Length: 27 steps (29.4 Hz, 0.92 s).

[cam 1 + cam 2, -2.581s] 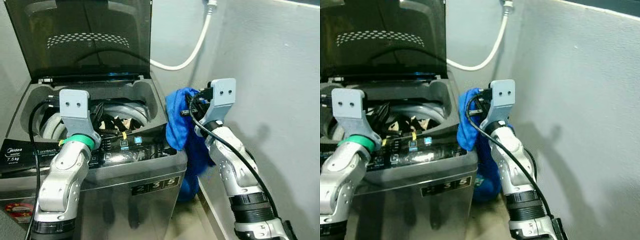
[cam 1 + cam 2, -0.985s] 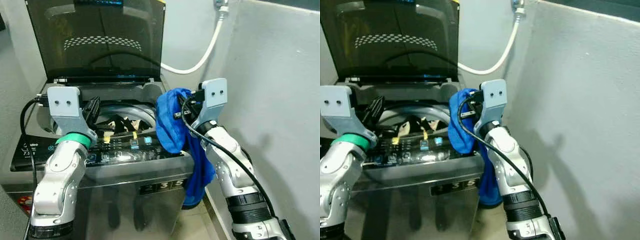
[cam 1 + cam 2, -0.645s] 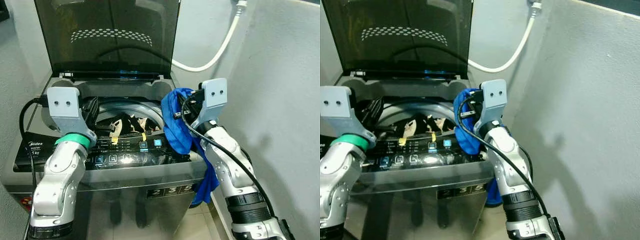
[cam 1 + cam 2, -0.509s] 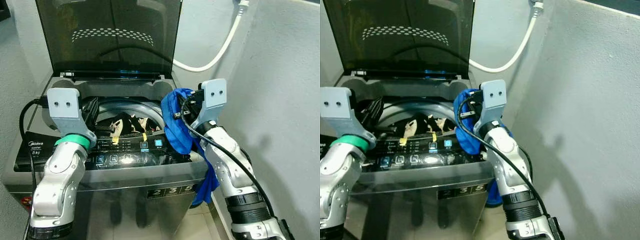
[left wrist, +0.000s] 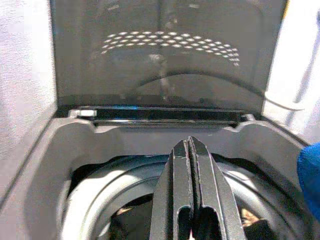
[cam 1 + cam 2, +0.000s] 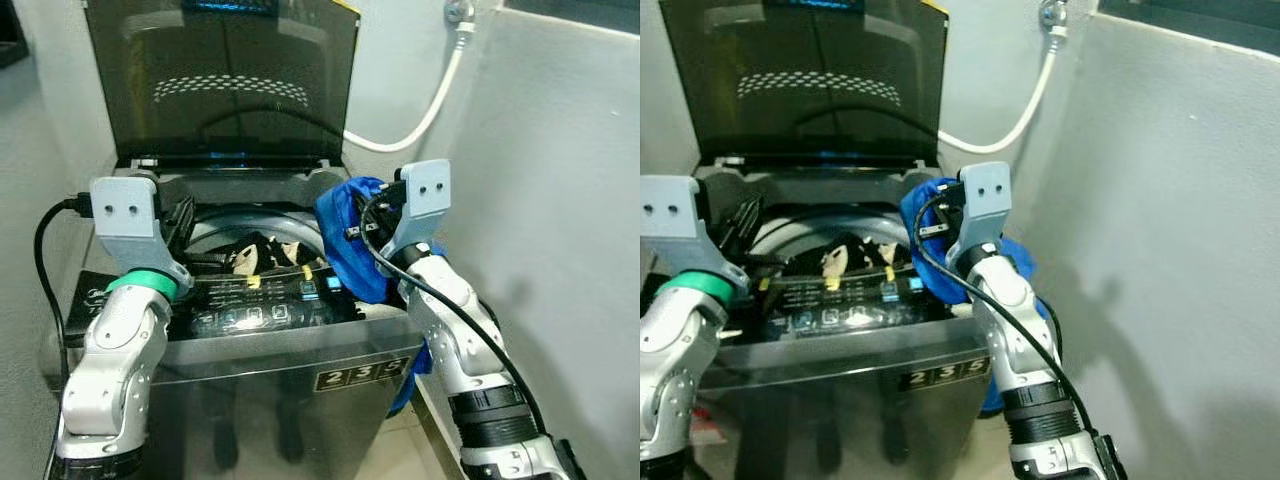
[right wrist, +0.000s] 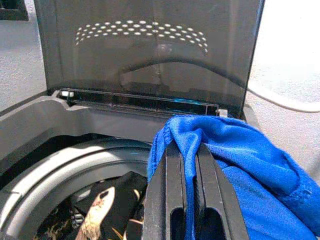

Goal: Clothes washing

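A top-loading washing machine [image 6: 290, 345] stands before me with its dark lid [image 6: 225, 85] raised. Dark patterned clothes [image 6: 250, 255] lie in the drum [image 7: 55, 175]. My right gripper [image 7: 184, 165] is shut on a blue cloth [image 6: 355, 245], held over the machine's right rim; the cloth drapes over the fingers and hangs down the machine's right side. My left gripper [image 5: 190, 160] is shut with nothing in it, held over the drum's left side.
A white hose [image 6: 425, 100] runs along the back wall to a tap [image 6: 460, 12]. A grey wall [image 6: 560, 200] stands close on the right. The control panel [image 6: 260, 318] runs along the machine's front edge.
The view has shifted, so the machine sits a little further right in frame. The blue cloth stays in my right gripper, now slightly higher over the rim. The left arm has hardly moved.
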{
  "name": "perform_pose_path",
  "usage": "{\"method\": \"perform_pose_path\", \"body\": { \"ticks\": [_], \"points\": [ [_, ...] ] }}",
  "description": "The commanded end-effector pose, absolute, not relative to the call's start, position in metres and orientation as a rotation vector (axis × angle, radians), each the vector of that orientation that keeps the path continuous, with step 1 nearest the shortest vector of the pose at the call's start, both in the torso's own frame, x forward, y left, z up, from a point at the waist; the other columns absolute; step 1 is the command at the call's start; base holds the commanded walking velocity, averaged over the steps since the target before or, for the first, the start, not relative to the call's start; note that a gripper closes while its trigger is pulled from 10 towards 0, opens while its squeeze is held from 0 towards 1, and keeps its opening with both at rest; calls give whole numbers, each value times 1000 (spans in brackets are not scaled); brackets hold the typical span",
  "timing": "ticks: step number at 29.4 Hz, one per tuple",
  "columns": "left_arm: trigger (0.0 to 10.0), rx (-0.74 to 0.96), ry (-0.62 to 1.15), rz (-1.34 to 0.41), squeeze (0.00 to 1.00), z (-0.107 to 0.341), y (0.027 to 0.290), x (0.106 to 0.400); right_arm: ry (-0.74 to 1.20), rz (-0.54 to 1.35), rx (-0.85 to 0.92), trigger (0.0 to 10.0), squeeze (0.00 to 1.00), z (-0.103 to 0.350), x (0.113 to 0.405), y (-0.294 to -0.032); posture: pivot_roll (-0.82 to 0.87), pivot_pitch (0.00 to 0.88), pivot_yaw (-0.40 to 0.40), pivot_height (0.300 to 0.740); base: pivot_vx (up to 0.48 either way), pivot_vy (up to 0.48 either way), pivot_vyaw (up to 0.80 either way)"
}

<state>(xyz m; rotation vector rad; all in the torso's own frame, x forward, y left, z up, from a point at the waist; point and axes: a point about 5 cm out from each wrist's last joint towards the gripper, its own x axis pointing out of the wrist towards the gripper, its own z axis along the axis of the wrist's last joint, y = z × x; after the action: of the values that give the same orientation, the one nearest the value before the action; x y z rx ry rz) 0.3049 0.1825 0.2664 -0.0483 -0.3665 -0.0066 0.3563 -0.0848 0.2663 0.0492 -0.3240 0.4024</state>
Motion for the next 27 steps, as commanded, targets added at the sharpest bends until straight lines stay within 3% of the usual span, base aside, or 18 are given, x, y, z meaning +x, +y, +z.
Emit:
{"method": "perform_pose_path", "body": {
  "ticks": [1, 8, 12, 13, 14, 16, 19, 20, 22, 23, 24, 27],
  "points": [
    [10000, -44, -352, -12, 0, 264, 181, 305, -328, 390, 65, 10000, 0, 270, 358, -86, 12, 17, -37, 740, 0, 0, 0],
    [10000, -7, -343, -19, 0, 263, 181, 305, -282, 363, 64, 10000, 0, 266, 365, -88, 13, 19, -34, 740, 0, 0, 0],
    [10000, 16, -334, -24, 0, 262, 180, 307, -190, 427, -74, 10000, 0, 263, 380, -72, -1, 25, -20, 740, 0, 0, 0],
    [10000, 19, -334, -31, 0, 262, 179, 308, -189, 503, -97, 10000, 0, 279, 389, -54, -5, 31, -12, 740, 0, 0, 0],
    [10000, 19, -334, -31, 0, 262, 179, 308, -189, 503, -97, 10000, 0, 279, 389, -54, -5, 31, -12, 740, 0, 0, 0],
    [10000, 26, -329, -41, 0, 261, 177, 309, -333, 652, 80, 10000, 0, 353, 388, -22, -2, 38, -10, 740, 0, 0, 0],
    [10000, 26, -329, -41, 0, 261, 177, 309, -333, 652, 80, 10000, 0, 353, 388, -22, -2, 38, -10, 740, 0, 0, 0],
    [10000, 34, -323, -36, 0, 258, 176, 306, -586, 757, 650, 10000, 0, 467, 366, -35, 13, 48, -37, 740, 0, 0, 0],
    [10000, 34, -323, -36, 0, 258, 176, 306, -586, 757, 650, 10000, 0, 467, 366, -35, 13, 48, -37, 740, 0, 0, 0],
    [10000, 36, -322, -29, 0, 258, 177, 304, -649, 797, 873, 10000, 0, 500, 356, -50, 13, 49, -38, 740, 0, 0, 0],
    [10000, 37, -321, -23, 0, 257, 178, 303, -668, 805, 985, 10000, 0, 512, 353, -60, 14, 51, -40, 740, 0, 0, 0],
    [10000, 38, -319, -20, 0, 257, 179, 302, -671, 802, 1019, 10000, 0, 515, 353, -65, 14, 51, -40, 740, 0, 0, 0]
  ]
}}
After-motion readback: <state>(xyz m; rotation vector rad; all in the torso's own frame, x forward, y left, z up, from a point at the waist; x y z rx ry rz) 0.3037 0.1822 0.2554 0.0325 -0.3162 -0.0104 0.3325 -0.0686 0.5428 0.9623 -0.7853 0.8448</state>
